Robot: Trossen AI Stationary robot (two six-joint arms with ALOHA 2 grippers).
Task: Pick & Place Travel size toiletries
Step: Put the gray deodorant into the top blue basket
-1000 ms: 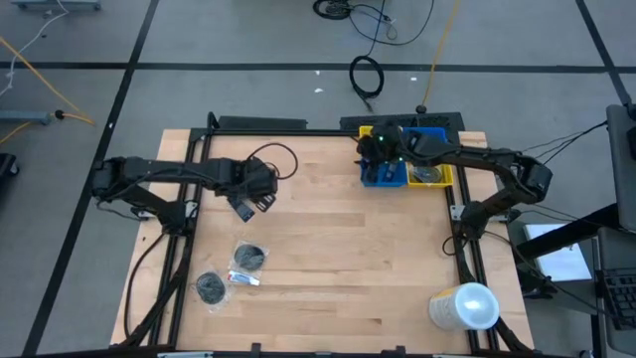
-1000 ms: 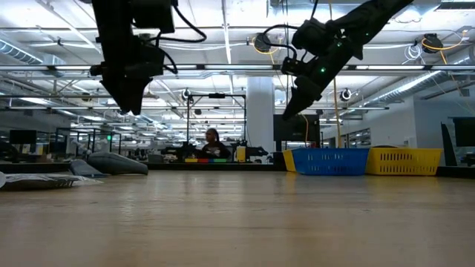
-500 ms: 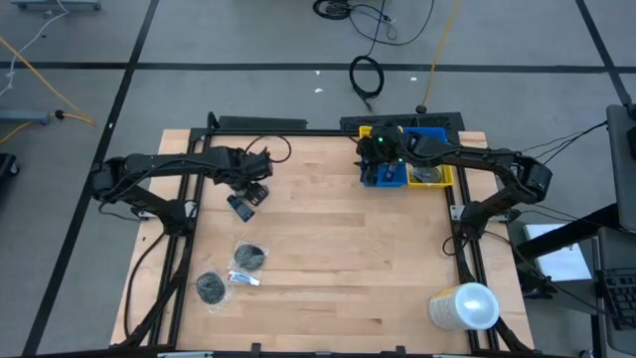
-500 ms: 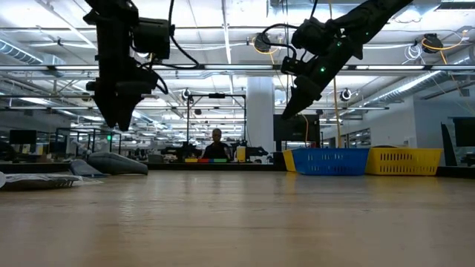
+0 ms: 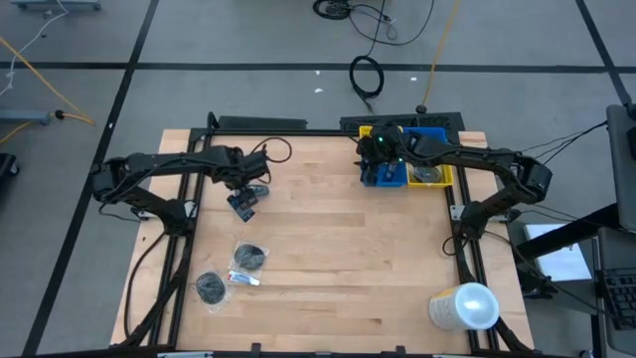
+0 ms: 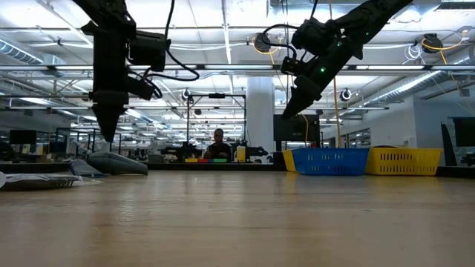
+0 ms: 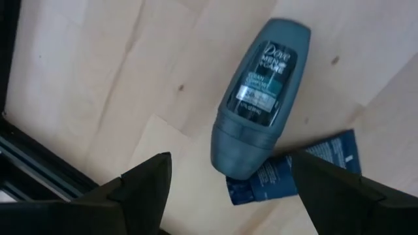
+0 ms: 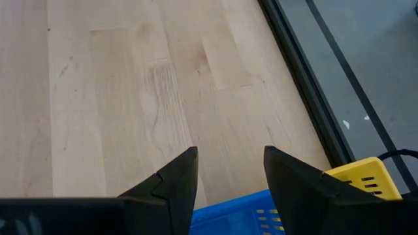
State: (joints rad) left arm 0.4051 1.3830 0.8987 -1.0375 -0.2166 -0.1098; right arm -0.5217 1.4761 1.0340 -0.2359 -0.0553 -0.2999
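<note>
A dark grey-blue roll-on bottle (image 7: 258, 98) lies on its side on the wooden table, its cap end resting on a flat blue tube (image 7: 297, 175). My left gripper (image 7: 230, 163) hangs open just above them, pointing down, a finger on either side of the cap and touching nothing; the high view shows this gripper (image 5: 244, 187) over the bottle (image 5: 241, 204) at the table's left. Two dark round items (image 5: 248, 259) (image 5: 211, 287) and a small white tube (image 5: 244, 279) lie nearer the front left. My right gripper (image 8: 228, 163) stays open and empty above the blue bin (image 5: 390, 171).
A blue bin (image 8: 241, 210) and a yellow bin (image 5: 433, 175) stand side by side at the far right edge. A big white cylinder (image 5: 465, 306) lies at the near right corner. The table's middle is bare wood (image 5: 348, 249). A black frame rail (image 7: 39, 176) runs close to the left gripper.
My left gripper has moved toward the table's left edge and sunk lower, rolling about its own axis as it went. It now hangs over the roll-on bottle. The bottle and the other items have kept their places.
</note>
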